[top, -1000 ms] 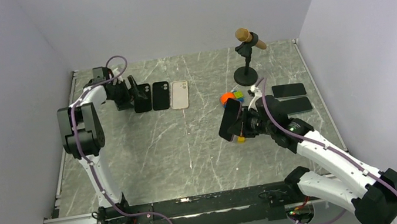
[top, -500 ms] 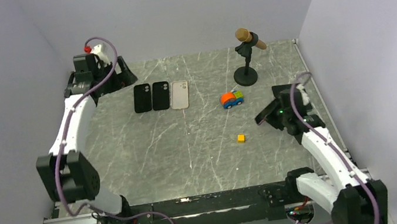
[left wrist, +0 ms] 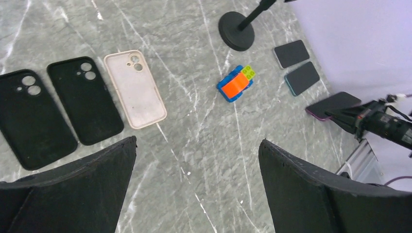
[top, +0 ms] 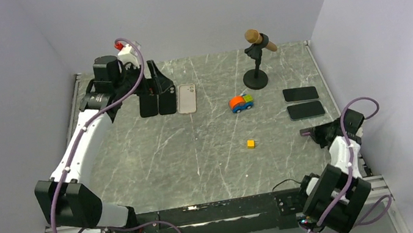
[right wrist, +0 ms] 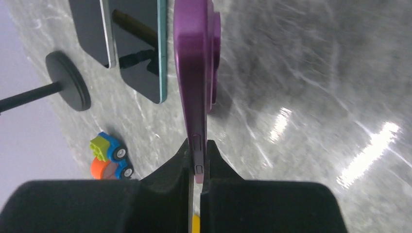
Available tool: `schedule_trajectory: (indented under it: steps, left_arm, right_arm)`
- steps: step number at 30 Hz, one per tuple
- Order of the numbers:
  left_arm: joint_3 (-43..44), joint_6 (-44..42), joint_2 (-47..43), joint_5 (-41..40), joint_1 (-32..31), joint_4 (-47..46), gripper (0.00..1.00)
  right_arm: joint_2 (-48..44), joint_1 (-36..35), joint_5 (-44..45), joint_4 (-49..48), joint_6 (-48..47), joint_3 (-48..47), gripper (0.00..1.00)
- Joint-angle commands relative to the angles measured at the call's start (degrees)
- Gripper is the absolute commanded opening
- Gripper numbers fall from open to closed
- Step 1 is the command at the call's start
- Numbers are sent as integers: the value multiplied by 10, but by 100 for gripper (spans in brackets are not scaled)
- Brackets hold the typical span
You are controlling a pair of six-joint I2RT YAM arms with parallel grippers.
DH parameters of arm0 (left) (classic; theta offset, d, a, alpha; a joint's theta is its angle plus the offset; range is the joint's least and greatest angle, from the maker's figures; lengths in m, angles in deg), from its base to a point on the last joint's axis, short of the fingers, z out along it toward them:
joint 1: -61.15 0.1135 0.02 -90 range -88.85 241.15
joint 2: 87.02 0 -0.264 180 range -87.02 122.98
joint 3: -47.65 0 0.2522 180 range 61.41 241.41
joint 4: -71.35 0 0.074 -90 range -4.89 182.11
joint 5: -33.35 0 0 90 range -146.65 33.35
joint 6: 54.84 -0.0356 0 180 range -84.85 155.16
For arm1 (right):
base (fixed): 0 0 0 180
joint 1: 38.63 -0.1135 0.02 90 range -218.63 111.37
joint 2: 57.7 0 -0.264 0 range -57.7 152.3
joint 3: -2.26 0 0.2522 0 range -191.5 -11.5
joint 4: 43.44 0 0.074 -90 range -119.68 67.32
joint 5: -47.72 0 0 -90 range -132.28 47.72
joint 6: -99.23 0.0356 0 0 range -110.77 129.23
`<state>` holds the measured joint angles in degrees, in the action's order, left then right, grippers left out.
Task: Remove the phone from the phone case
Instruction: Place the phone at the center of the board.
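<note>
You are looking at a grey, white-veined table (top: 197, 155). Along its far left you see three empty cases lying flat in a row, just beside one another: the leftmost black case (left wrist: 31, 119), the middle black case (left wrist: 86, 99) and the cream case (left wrist: 136, 90). Your microphone stand (top: 256, 78) rests upright on its round base at the far middle. The toy car (top: 241, 103) sits near it, with the yellow cube (top: 250, 143) nearer you. By the right edge, the far phone (top: 300, 94) and near phone (top: 306, 109) lie flat, side by side.
</note>
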<state>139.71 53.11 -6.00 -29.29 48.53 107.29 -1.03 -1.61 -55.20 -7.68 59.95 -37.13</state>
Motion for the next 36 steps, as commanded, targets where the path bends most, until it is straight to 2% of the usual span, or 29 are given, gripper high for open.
schedule_trajectory:
  steps: [1, 6, 10, 18, 22, 27, 29, 31, 33, 36]
  left_arm:
    - [4, 8, -35, 45, -4, -36, 99]
    - [-6, 14, -52, 60, -4, -54, 99]
    - [0, 17, -41, 70, -2, -49, 99]
    - [-3, 21, -40, 83, 1, -57, 99]
    - [-3, 21, -38, 85, 2, -56, 99]
    - [-2, 23, -38, 90, 3, -57, 99]
    - [-4, 25, -39, 92, 2, -60, 99]
    - [-3, 26, -40, 95, 3, -61, 99]
    - [-4, 25, -41, 93, 4, -60, 99]
    - [-3, 25, -42, 93, 5, -59, 99]
  right_arm:
    - [44, 17, -93, -85, -38, -1, 0]
    - [47, 19, -114, -127, -28, 21, 0]
    - [53, 22, -118, -121, -27, 20, 13]
    - [63, 32, -111, -117, -27, 29, 21]
    - [65, 40, -105, -116, -36, 31, 31]
    - [60, 43, -86, -108, -42, 31, 35]
    - [58, 45, -92, -120, -39, 37, 31]
    - [64, 47, -98, -135, -33, 41, 19]
    - [67, 50, -103, -144, -22, 44, 11]
    - [64, 52, -95, -155, -8, 46, 9]
